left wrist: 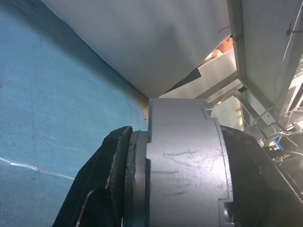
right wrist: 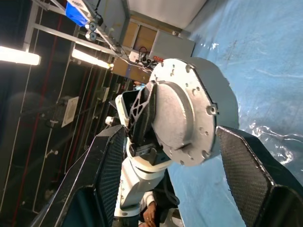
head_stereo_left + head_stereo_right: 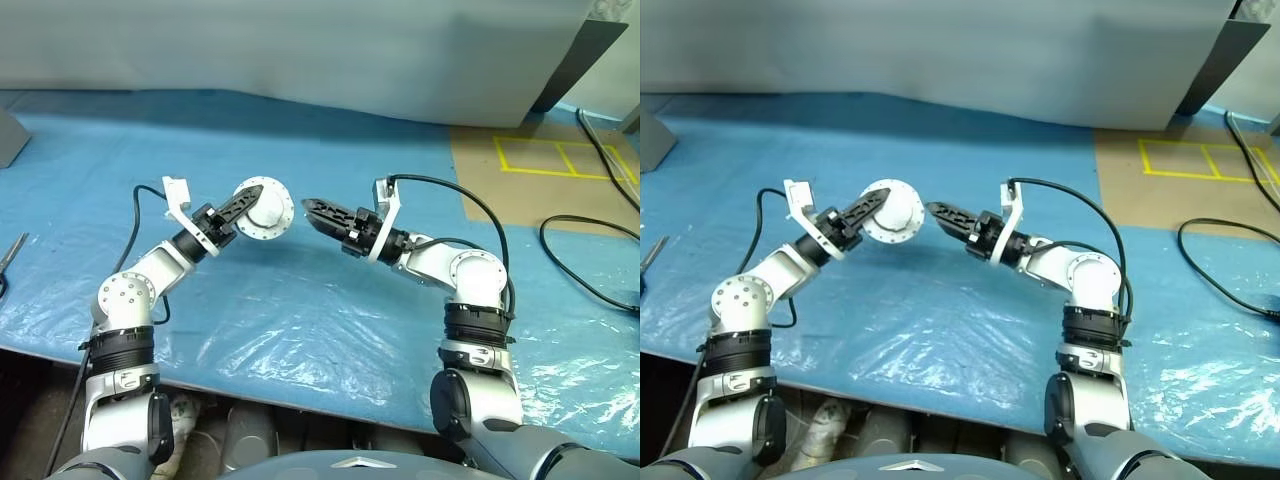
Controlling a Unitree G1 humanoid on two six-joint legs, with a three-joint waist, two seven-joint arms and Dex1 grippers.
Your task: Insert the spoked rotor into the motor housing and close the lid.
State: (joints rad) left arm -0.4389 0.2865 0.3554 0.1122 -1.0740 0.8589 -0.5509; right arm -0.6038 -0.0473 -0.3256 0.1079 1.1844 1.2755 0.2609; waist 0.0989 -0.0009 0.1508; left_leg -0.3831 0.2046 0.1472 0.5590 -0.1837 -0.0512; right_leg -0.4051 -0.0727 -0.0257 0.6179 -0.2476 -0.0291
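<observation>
Motor housing [image 3: 264, 209] held up in the air over the blue-covered surface [image 3: 330, 310], clamped across its thickness by the left tool [image 3: 243, 206] — left wrist view shows one black finger [image 1: 102, 189] pressed flat against the grey metal rim. Right tool [image 3: 316, 212] sits just beside the housing, jaws spread wide, nothing between them; in the right wrist view its two fingers frame the round bolted face without touching it. Judged step: late in the task, looks like the lid is on or being seated, with the right arm free after a release. Next move likely calls for the left tool to open and let go of the housing. Hard to tell: whether the spoked rotor is inside — the housing's interior and copper windings face away or are covered. Seam between lid and body not clear enough to judge closure.
</observation>
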